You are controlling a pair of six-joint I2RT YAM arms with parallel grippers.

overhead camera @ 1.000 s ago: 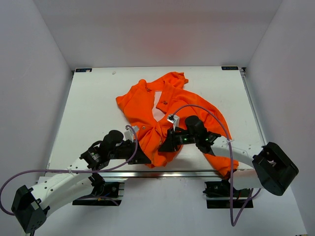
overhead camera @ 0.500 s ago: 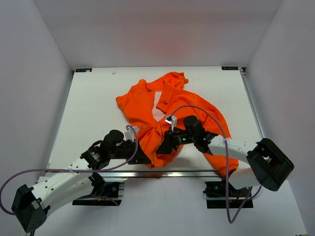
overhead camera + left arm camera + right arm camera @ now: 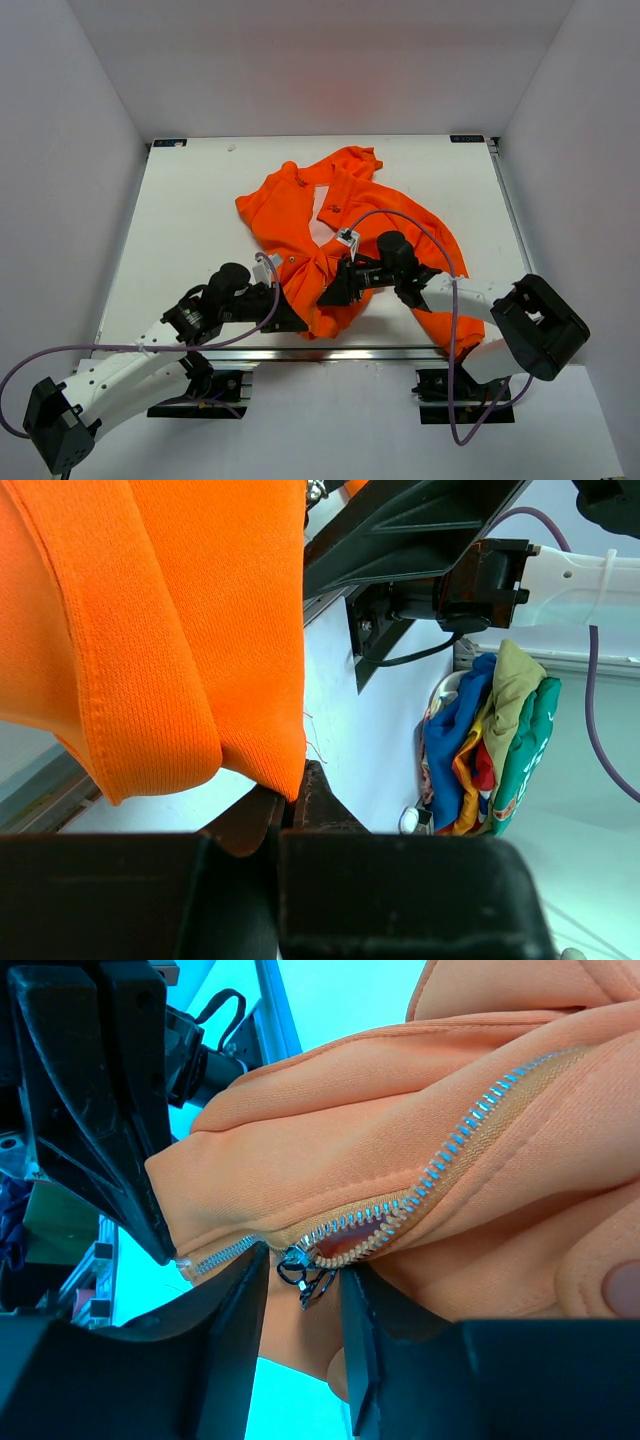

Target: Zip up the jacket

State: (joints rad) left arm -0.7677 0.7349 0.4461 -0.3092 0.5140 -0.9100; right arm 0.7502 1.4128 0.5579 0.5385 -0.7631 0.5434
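While the jacket lies crumpled at the centre of the table, its lower hem is clenched in the left gripper. Its zipper slider sits between the right gripper jaws, though whether they pinch it I cannot tell.

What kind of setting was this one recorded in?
Most likely a lab data-collection cell: a white table boxed in by plain white walls, a left arm and right arm bolted at its near edge, and a heap of coloured clothes past the table edge.
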